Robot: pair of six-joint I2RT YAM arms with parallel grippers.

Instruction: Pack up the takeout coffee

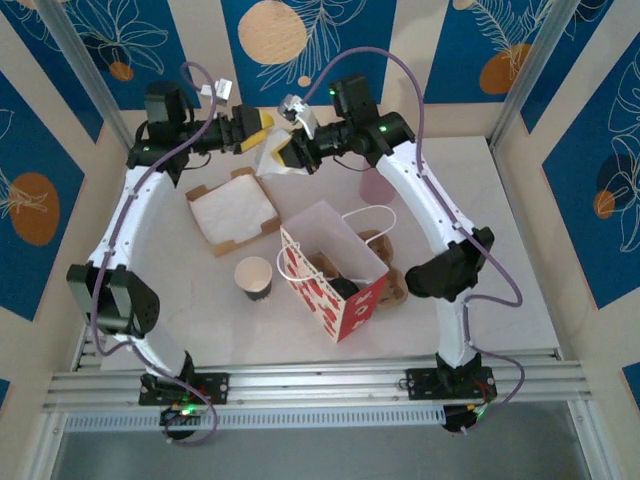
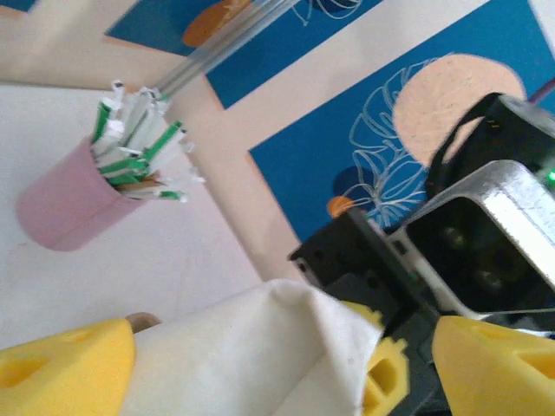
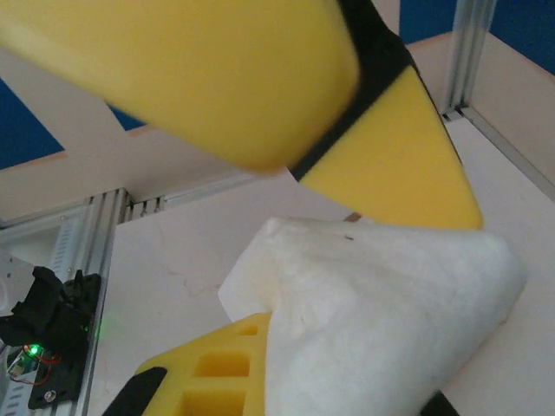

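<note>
Now we have both arms nose to nose at the far end of the counter [image 1: 500,260], with the napkin [image 1: 270,162] hanging between them, well above the surface. Our right pincer [image 1: 292,150] is clamped tight on the white paper. Our left pincer [image 1: 255,135] stands wide, its yellow fingers [image 2: 65,368] spread either side of the napkin without squeezing it. So we judge the load belongs to the right arm.

What matters next is the paper bag [image 1: 320,295]. It stands upright, mouth open to the ceiling, toward the arm bases from the right pincer and a little to its right. The napkin droops point-down, so it should go in from above. The right arm is the nearer one. The coffee cup [image 1: 254,278] sits just left of the bag, outside it, and the napkin box [image 1: 245,243] lies beyond that.

We can't make out the dark thing inside the bag. The brown piece behind it is half hidden. The pink straw holder [image 2: 65,204] is well apart.
</note>
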